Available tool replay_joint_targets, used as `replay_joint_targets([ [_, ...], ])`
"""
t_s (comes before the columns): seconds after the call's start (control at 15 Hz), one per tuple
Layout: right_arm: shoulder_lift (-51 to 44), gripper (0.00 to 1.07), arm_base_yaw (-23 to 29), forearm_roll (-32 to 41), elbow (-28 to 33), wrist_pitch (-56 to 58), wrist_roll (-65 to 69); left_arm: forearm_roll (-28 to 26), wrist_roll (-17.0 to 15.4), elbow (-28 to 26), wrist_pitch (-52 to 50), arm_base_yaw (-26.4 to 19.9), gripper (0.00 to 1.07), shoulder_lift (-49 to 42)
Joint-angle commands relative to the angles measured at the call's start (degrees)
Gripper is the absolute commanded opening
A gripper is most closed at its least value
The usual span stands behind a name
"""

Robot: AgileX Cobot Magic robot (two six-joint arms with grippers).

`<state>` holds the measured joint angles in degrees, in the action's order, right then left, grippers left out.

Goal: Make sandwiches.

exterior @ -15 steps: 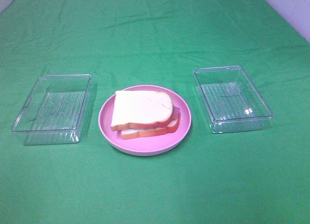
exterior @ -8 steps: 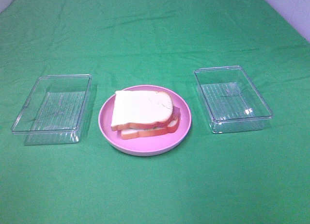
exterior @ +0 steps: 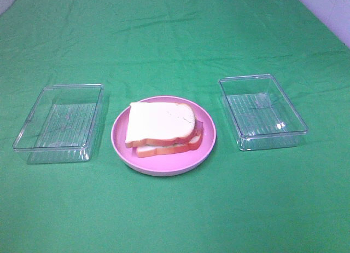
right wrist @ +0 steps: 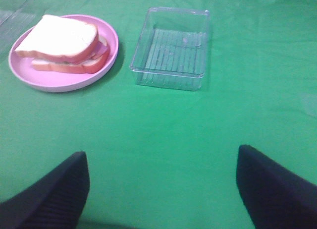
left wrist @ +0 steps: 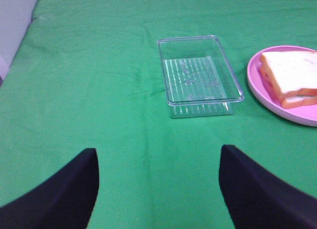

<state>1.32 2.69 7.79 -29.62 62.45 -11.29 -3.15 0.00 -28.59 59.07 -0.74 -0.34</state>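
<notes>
Both grippers, left gripper (left wrist: 157, 187) and right gripper (right wrist: 162, 189), are shown part open and empty only in wrist views; the sandwich (exterior: 162, 130) is flanked by bare green bench (exterior: 175, 45).

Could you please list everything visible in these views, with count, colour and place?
sandwich: one, white bread with orange-red crust, stacked on the plate.
plate: one, pink, round, centre of the cloth, between the boxes.
left box: one, clear plastic, nothing in it, left of the plate.
right box: one, clear plastic, nothing in it, right of the plate.
cloth: one, green, covers the table.
left pincer: one, black, open, holds nothing.
right pincer: one, black, open, holds nothing.
</notes>
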Motion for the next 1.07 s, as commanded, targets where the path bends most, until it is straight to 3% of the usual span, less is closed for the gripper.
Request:
replay_joint_targets([
  [0.07,-2.92,0.75,-3.61,-0.06,0.11,-0.52,0.17,-0.17,0.0,0.11,0.11,-2.29,0.67,-1.09],
  [1.07,-2.81,0.75,-3.72,-0.06,0.11,-0.52,0.17,-0.17,0.0,0.11,0.11,-2.23,0.67,-0.97],
])
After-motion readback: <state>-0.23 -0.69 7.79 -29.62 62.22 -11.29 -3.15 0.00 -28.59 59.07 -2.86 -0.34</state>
